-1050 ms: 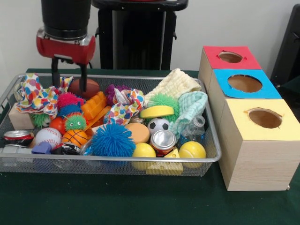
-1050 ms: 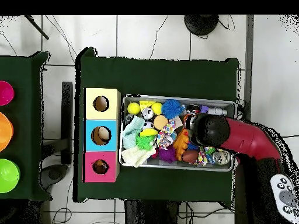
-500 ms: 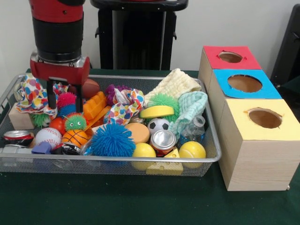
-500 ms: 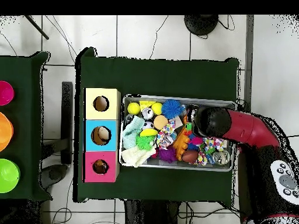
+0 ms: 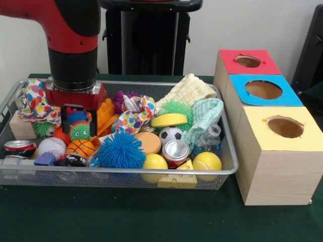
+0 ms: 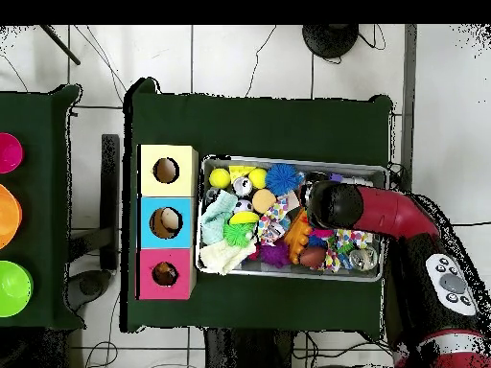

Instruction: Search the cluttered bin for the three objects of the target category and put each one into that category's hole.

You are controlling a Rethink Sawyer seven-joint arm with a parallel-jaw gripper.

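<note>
Reaching down into the clutter, the gripper has its two black fingers set apart on either side of a small spiky ball with orange bristles and a green face. The jaws are open and I cannot see that they press it yet. Whether this ball belongs to the target category I cannot tell.

Just below the jaws lies a small basketball, and beside it a baseball. Behind the jaws sits an orange ribbed toy, and to one side a dotted cloth.

I judge that closing here may catch a neighbour, or the soft bristles may slip out when lifting. The cloth could also be dragged along.

The three boxes with holes, red, blue and yellow, stand side by side, outside the wire bin.
</note>
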